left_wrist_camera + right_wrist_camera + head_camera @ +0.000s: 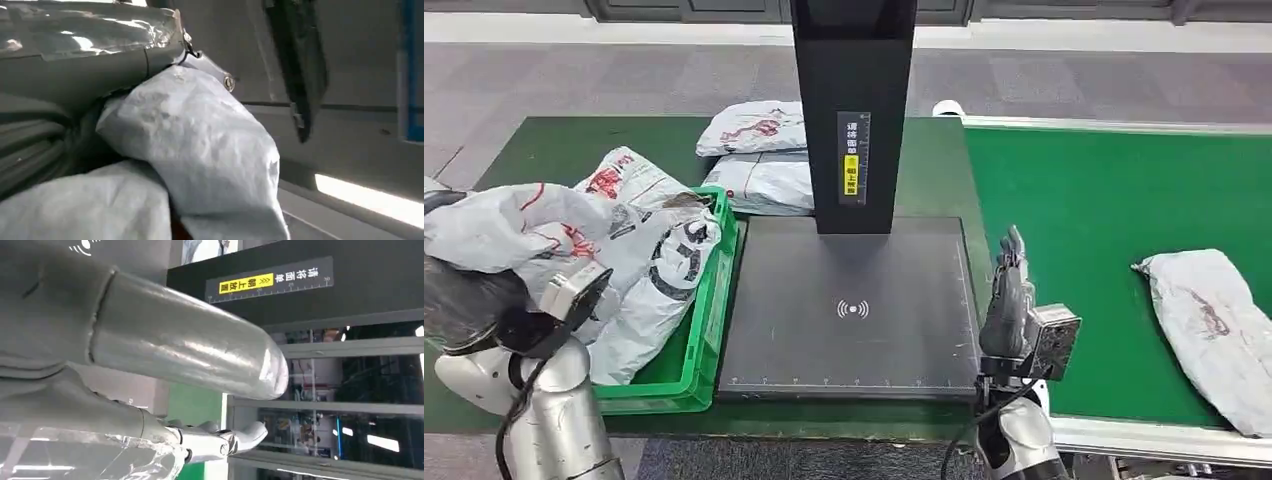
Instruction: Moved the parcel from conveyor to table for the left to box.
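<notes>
Head view: high, facing forward-down over dark green table [544, 140], bright green conveyor belt [1104, 220]. Wrist views: close, turned. Right wrist view shares tall black scanner post [310, 290] [854, 110].

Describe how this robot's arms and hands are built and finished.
Both arms are rounded silver-grey shells with black cables along them. The right hand has dark grey fingers above a grey perforated wrist block; up close its thumb is thick, glossy grey. The left hand shows a pale block over black parts.
</notes>
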